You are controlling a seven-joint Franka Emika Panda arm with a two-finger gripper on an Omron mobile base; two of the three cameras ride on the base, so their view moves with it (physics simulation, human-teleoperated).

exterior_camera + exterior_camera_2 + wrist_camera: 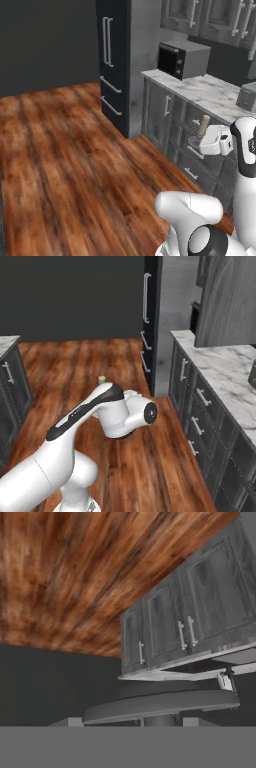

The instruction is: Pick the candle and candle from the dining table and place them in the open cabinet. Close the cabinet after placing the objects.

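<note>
Your end effector is pinching the stubby candle. The two fingers are partly spread and hold it low down, at its round grey base. The pale top of the candle sticks up out of the end effector, with nothing under it but air. So the candle is off the dining table and not yet in the cabinet.

Past the end effector are the low grey drawers. They are well away from it, across open floor. Also well away from it is the edge of the marble table, and the microwave sits on that, farther back. The wall cabinet is high above the end effector. In the right base view a big grey panel hangs up there. I think it is the open door, but I cannot tell for sure. The wood floor is far below.

Here is what could go wrong. If you move toward the drawers too low, the candle top may bump the marble edge, because that edge sticks out over the drawers. A bump could knock the candle loose. The hold is only on the base, so a quick tilt could let it slip and fall to the floor. Up high, the open door may get in the way of the arm.
</note>
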